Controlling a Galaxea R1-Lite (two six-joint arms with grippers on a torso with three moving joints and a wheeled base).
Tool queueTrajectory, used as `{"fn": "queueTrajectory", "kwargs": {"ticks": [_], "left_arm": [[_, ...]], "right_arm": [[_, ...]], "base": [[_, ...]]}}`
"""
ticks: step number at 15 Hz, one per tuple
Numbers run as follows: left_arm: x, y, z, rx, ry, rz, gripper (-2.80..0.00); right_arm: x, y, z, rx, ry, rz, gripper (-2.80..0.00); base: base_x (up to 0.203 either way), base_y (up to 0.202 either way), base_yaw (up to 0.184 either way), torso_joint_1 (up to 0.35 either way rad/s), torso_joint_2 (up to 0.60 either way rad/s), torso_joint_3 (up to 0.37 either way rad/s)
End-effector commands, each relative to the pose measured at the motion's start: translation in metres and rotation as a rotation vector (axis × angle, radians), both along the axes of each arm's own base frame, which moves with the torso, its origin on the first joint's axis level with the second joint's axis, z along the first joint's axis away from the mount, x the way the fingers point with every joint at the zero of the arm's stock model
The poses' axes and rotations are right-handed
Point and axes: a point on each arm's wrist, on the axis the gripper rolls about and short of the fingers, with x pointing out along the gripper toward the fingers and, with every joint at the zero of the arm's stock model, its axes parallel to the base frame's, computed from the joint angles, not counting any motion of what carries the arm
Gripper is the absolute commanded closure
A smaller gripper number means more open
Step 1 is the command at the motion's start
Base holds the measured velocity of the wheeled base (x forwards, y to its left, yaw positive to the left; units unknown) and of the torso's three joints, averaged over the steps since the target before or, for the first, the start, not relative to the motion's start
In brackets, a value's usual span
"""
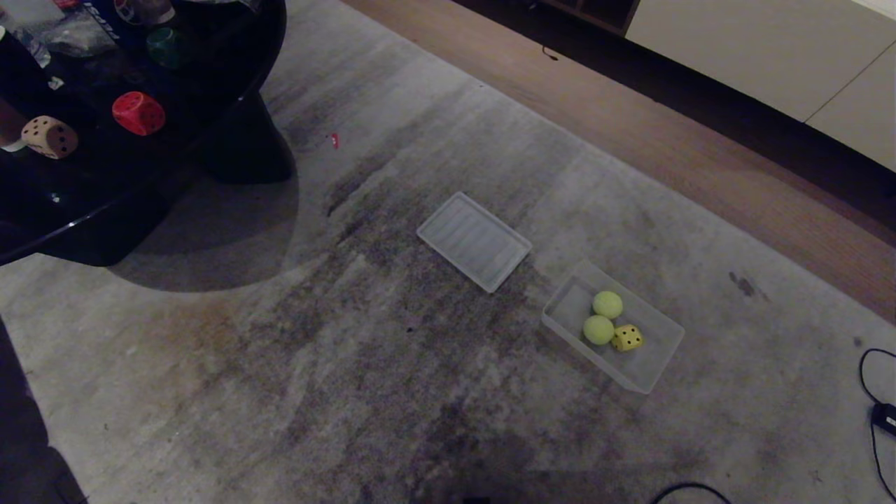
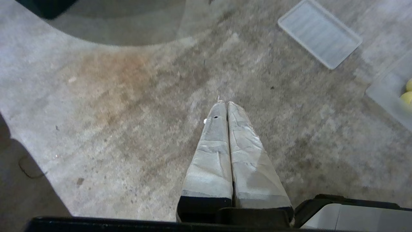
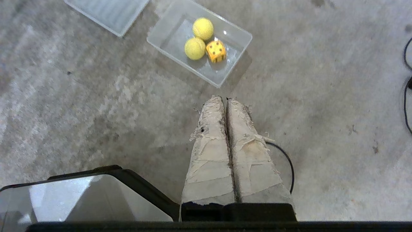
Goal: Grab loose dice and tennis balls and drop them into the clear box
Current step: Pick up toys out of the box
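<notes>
On the dark worktop (image 1: 84, 203) at far left sit the beige die (image 1: 49, 136), red die (image 1: 138, 113) and green die (image 1: 163, 46). On the rug, right of the ribbed lid (image 1: 474, 240), the clear box (image 1: 658, 364) holds two tennis balls (image 1: 607, 304) and the yellow die (image 1: 627, 338). Left gripper (image 2: 225, 103) and right gripper (image 3: 224, 98) hang above the rug, fingers pressed together, empty.

I see two yellow-green tennis balls (image 1: 603, 317) beside a yellow die (image 1: 628, 338) with black pips; a red die (image 1: 138, 113), black-spotted, and a beige die (image 1: 50, 136), dark-spotted, on a glossy black table (image 1: 105, 203).
</notes>
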Motion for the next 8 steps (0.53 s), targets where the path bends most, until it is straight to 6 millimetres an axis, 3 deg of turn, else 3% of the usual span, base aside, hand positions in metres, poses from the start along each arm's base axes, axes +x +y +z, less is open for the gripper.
{"fn": "queueTrajectory", "kwargs": {"ticks": [1,8], "left_arm": [[0.0002,0.0,-0.0003,-0.001,0.002,0.001,0.0],[0.0002,0.0,-0.0004,-0.003,0.003,0.001,0.0]], "right_arm": [[0.0002,0.0,0.0,0.001,0.004,0.0,0.0],[0.0002,0.0,0.0,0.001,0.004,0.001,0.0]], "base": [[0.0,0.0,0.0,-0.002,-0.01,0.198],[0.0,0.0,0.0,0.001,0.0,0.198]]}}
